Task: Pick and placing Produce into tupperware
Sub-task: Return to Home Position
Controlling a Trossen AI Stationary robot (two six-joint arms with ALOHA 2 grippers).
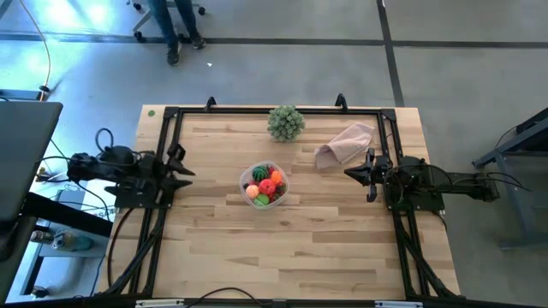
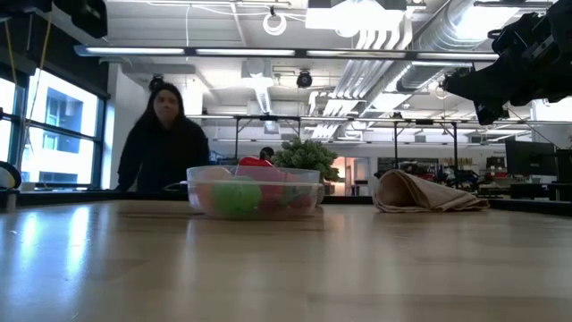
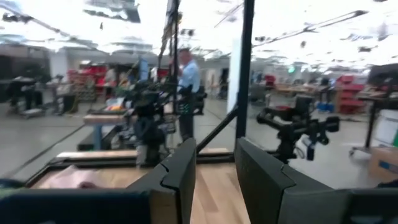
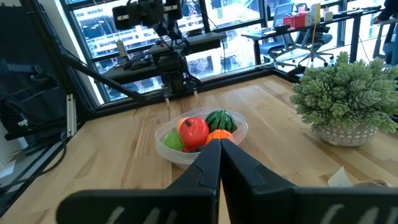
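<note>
high view: tupperware [image 1: 244,180] sits mid desk [image 1: 308,248], well apart from both arms. produce [image 1: 265,186] is piled inside it, red, orange and green mixed; single pieces are hard to split from up here. left hand [image 1: 182,168] is at the desk's left edge and right hand [image 1: 349,173] at the right edge, both pointing inward. leafy plant [image 1: 285,122] at the far edge. cloth [image 1: 345,143] near the right hand, apart from the tupperware.

right wrist view sorts the contents better: red piece [image 4: 194,130] on top, striped dark green piece [image 4: 221,119] behind it, orange piece [image 4: 219,133] partly hidden by the fingers [image 4: 205,165], light green piece [image 4: 173,142] against the clear wall. tiny berries too small to tell. same view shows the right hand's fingers pressed together, holding nothing. left wrist view shows the left hand with a narrow gap between its fingers and nothing in it. that view looks across the desk at the right arm, with the tupperware out of frame.

low view: green and red show through the tupperware's clear wall, with red poking over the rim. both arms are cut off at the top corners, fingers not readable there. a person [image 2: 165,139] stands behind the desk.
</note>
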